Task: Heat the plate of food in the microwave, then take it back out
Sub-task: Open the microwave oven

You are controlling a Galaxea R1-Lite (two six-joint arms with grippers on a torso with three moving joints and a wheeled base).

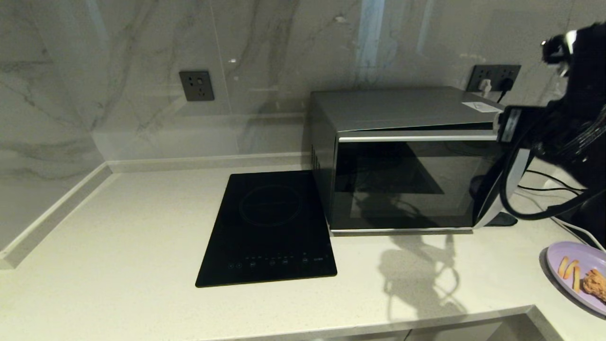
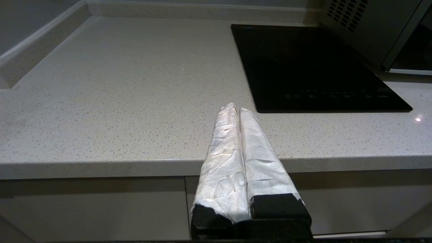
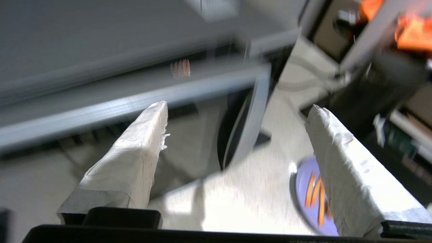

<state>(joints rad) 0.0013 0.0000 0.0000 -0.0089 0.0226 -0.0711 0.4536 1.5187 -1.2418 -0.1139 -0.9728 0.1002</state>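
The plate of food (image 1: 575, 265) lies on the table (image 1: 118, 265) at its right edge, partly cut off in the head view — orange fries and a brown breaded piece sit on it. It is well apart from the microwave (image 1: 402, 161), which stands further back with its dark glass door slightly ajar and its curved handle at the right side of the door. The right gripper (image 3: 236, 111) is up in the air near the microwave's handle end, above the plate and not touching it; its taped fingers (image 3: 135, 152) are spread wide and hold nothing. A black induction hob (image 1: 267, 227) lies just left of the microwave. The left gripper (image 2: 236, 111) hangs at the table's front edge, fingers pressed together — empty.
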